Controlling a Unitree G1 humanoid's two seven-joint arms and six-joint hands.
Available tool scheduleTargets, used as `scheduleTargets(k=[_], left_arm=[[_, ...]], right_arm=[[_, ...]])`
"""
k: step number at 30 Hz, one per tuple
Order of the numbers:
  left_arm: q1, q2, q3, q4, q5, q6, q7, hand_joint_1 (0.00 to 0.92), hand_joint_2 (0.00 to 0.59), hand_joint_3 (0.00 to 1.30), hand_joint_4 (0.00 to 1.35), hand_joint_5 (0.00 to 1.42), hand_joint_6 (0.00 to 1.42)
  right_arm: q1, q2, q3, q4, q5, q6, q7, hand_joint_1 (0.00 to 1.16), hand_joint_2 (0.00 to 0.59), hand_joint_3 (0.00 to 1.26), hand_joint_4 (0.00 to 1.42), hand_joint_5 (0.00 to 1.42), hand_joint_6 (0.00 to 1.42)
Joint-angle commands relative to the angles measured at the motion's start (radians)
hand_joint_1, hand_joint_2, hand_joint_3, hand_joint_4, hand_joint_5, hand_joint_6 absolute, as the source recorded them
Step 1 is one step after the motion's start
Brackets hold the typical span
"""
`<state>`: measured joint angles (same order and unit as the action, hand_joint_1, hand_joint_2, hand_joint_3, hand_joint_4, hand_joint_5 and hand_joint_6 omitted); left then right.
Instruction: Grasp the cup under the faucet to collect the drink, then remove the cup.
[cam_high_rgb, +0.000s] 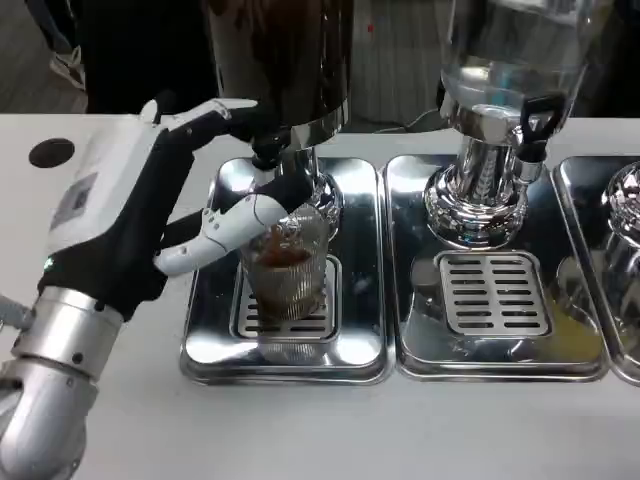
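cup under faucet, left hand fingers at faucet lever

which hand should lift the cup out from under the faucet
Left. The left hand already has fingers just above the cup, which stands on the tray under the dark dispenser's faucet.

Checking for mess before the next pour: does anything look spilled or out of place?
Nothing stands out. The cup stands upright on the drip tray's grate under the faucet, holding brown drink, with the left hand just above it.
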<state>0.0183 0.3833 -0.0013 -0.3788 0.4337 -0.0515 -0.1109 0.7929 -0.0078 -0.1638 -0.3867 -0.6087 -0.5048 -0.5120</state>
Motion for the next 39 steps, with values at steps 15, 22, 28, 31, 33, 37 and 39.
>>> scheduleTargets(k=[15,22,28,31,33,37,39], left_arm=[[0.151,-0.009,0.124,-0.102,-0.100,-0.086,0.005,0.000,0.041,0.00,0.00,0.00,0.00],[0.249,0.006,0.195,-0.136,-0.149,-0.134,-0.007,0.000,0.028,0.00,0.00,0.00,0.00],[0.345,0.044,0.282,-0.100,-0.208,-0.233,-0.040,0.000,0.010,0.00,0.00,0.00,0.00],[0.386,0.075,0.335,-0.048,-0.240,-0.300,-0.062,0.000,0.005,0.00,0.00,0.00,0.00],[0.406,0.098,0.365,-0.014,-0.249,-0.340,-0.074,0.000,0.001,0.00,0.00,0.00,0.00],[0.424,0.149,0.406,0.039,-0.238,-0.397,-0.102,0.000,0.000,0.00,0.00,0.00,0.00],[0.431,0.179,0.429,0.065,-0.228,-0.420,-0.114,0.000,0.000,0.00,0.00,0.00,0.00]], right_arm=[[0.010,0.007,0.035,-0.012,-0.035,-0.013,0.002,0.69,0.517,0.40,0.41,0.31,0.20],[0.025,0.006,0.023,-0.016,-0.022,-0.021,0.000,0.70,0.517,0.40,0.41,0.31,0.20],[0.023,0.006,0.028,-0.018,-0.023,-0.019,0.006,0.72,0.497,0.40,0.41,0.31,0.20],[0.009,0.010,0.043,-0.023,-0.031,-0.007,0.017,0.72,0.477,0.39,0.39,0.30,0.20],[0.000,0.014,0.054,-0.024,-0.035,0.000,0.024,0.72,0.471,0.39,0.39,0.31,0.21],[-0.030,0.017,0.081,-0.013,-0.042,0.022,0.040,0.73,0.442,0.38,0.39,0.31,0.23],[-0.056,0.017,0.097,0.004,-0.038,0.035,0.053,0.73,0.419,0.37,0.38,0.31,0.24]])
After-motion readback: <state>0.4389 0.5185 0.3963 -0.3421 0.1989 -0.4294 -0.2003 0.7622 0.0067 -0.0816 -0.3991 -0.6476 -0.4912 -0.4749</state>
